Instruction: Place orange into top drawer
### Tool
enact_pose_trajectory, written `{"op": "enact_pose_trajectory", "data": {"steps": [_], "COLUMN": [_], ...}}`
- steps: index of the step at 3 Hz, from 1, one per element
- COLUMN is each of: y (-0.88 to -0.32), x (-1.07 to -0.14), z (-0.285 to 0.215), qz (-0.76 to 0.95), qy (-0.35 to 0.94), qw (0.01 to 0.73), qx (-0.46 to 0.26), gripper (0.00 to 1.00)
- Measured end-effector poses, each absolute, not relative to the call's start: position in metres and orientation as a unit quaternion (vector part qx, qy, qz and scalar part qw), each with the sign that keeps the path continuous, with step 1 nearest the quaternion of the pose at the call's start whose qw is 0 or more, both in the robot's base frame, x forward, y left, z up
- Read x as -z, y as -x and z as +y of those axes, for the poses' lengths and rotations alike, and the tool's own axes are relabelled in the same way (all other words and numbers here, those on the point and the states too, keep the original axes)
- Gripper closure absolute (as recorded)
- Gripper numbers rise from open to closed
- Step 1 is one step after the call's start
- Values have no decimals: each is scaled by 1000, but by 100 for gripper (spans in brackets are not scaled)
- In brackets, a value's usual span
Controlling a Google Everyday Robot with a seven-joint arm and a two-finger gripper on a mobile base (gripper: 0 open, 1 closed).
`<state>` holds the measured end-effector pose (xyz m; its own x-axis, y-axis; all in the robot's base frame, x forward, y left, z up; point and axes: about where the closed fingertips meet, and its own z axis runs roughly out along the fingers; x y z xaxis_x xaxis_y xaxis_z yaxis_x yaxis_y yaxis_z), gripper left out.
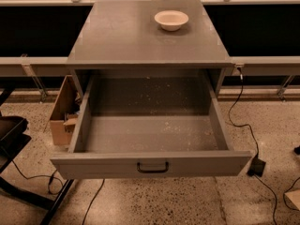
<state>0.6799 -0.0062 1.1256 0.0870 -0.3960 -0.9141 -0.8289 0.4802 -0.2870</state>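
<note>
The hand and orange are out of view; a cardboard box [62, 108] beside the left edge of the counter [117, 36] is part-hidden.

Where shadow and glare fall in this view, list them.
Camera view: warm, dim light; the top drawer is shaded at the back, under the cabinet top, which shows soft sheen near the white bowl; gripper and orange are out of frame.
</note>
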Motion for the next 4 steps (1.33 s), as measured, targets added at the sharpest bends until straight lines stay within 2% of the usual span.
{"op": "enact_pose_trajectory", "data": {"steps": [1,2,4], "y": [-627,-604,-586], "x": [-1100,-998,-701], "z": [-12,-47,-46], "qz": [669,731,813], "qy": [452,428,428], "qw": [544,470,244], "qx": [-230,-249,-310], "gripper": [100,100,100]}}
